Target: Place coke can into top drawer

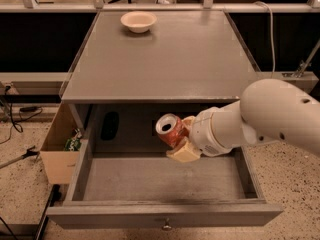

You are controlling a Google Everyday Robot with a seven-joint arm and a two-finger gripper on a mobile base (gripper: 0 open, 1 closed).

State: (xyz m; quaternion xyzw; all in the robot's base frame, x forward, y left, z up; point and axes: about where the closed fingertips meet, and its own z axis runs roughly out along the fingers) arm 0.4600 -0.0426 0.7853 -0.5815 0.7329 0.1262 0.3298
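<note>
The coke can (170,129) is red-orange with a silver top, tilted so its top faces the camera. My gripper (183,138) is shut on the coke can, its cream fingers (184,152) showing beside and below it. The white arm reaches in from the right. The can hangs inside the open top drawer (160,181), above the rear middle of its grey floor, not touching it. The drawer is pulled fully out; its front panel carries a small round metal knob (166,227).
A cream round bowl (138,21) sits at the back of the grey cabinet top (160,59). A dark object (109,125) lies at the drawer's back left. A cardboard box (61,149) with green items stands left of the cabinet. Cables lie on the floor at left.
</note>
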